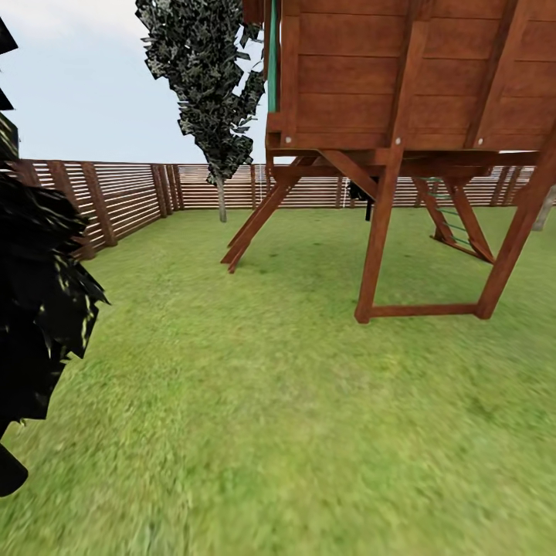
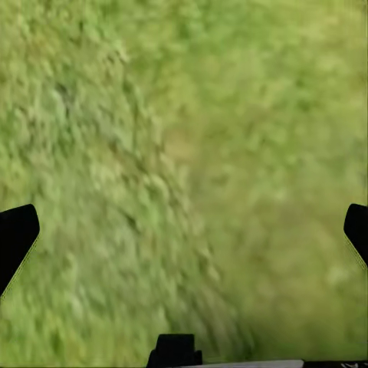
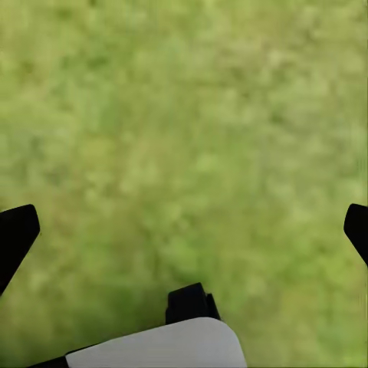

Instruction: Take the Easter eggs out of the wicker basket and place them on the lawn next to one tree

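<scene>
While crossing the mottled green lawn, I carry nothing.
Left gripper and right gripper gape wide; every egg seems yet to move.

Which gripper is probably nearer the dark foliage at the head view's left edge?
Probably left: the dark foliage sits on the robot's left side. The left gripper and right gripper both face lawn, jaws open, so this is only a judgement.
</scene>
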